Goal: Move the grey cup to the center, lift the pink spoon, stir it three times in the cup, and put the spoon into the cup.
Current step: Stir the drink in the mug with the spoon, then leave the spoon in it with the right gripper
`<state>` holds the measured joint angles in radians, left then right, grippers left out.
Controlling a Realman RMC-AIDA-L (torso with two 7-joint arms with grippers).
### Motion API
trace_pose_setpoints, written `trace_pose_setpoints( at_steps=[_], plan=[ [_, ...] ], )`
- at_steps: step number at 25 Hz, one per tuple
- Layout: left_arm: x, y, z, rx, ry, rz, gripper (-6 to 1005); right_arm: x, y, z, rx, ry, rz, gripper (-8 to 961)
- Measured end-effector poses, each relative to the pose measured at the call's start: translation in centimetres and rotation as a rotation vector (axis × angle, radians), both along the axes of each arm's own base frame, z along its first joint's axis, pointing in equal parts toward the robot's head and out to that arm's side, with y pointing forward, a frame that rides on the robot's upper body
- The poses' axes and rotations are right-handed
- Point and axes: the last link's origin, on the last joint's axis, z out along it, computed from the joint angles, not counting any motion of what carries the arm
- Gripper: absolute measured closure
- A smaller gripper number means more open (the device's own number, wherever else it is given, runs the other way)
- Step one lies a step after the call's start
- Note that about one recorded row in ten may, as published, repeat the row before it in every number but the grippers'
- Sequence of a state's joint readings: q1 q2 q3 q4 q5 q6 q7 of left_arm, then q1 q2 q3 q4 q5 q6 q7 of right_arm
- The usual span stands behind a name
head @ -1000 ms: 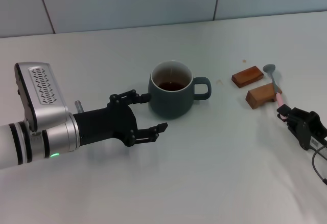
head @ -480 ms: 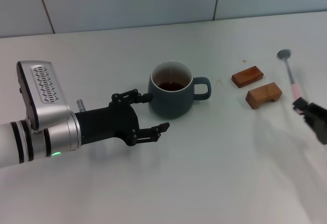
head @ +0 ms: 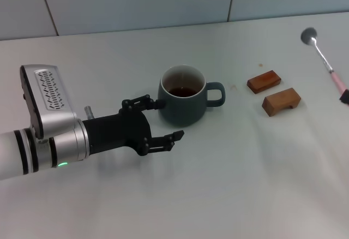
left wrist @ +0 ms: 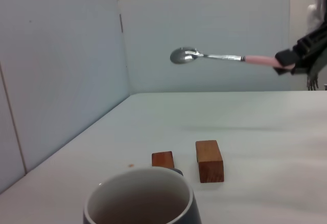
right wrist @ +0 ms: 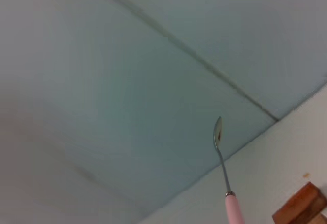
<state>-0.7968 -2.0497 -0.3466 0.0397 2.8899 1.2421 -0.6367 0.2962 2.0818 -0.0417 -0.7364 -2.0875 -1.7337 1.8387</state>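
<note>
The right gripper (left wrist: 301, 60), clenched on the spoon (head: 323, 57) by its pink end, has lifted it off the blocks (head: 272, 90), high at far right. The cup (head: 183, 96) sits mid-worktop; left gripper (head: 155, 124) beside it, fingers released. Stirring comes next.

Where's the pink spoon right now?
The pink spoon is up in the air on the robot's right, held by the right gripper, above the table beyond two wooden blocks.
</note>
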Motion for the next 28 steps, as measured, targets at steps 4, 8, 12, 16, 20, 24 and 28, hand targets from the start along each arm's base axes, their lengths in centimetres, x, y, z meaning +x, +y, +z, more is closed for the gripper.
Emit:
trace_pose_setpoints(
  at_steps=[4, 8, 12, 16, 20, 24, 28],
  plan=[
    [0.1, 0.0, -0.1, 0.002, -0.004, 0.002, 187, -2.2, 1.0, 3.5, -0.058, -0.169, 0.089, 838],
    [0.1, 0.0, -0.1, 0.002, -0.004, 0.002, 187, -5.2, 2.0, 6.2, -0.114, -0.329, 0.147, 838],
    [0.0, -0.1, -0.1, 0.003, -0.012, 0.015, 187, -8.7, 2.5, 7.9, -0.166, -0.455, 0.19, 838],
    [-0.1, -0.2, -0.2, 0.003, -0.011, 0.018, 188, -11.9, 3.1, 8.6, -0.216, -0.533, 0.231, 838],
    [0.0, -0.2, -0.2, 0.003, -0.013, 0.021, 189, -14.5, 3.8, 8.7, -0.27, -0.641, 0.25, 838],
    [-0.1, -0.1, -0.2, 0.004, -0.014, 0.023, 190, -17.0, 4.5, 8.5, -0.324, -0.71, 0.288, 838],
    [-0.1, -0.1, -0.1, 0.006, -0.01, 0.024, 190, -19.2, 5.3, 8.0, -0.4, -0.758, 0.32, 838]
  ],
)
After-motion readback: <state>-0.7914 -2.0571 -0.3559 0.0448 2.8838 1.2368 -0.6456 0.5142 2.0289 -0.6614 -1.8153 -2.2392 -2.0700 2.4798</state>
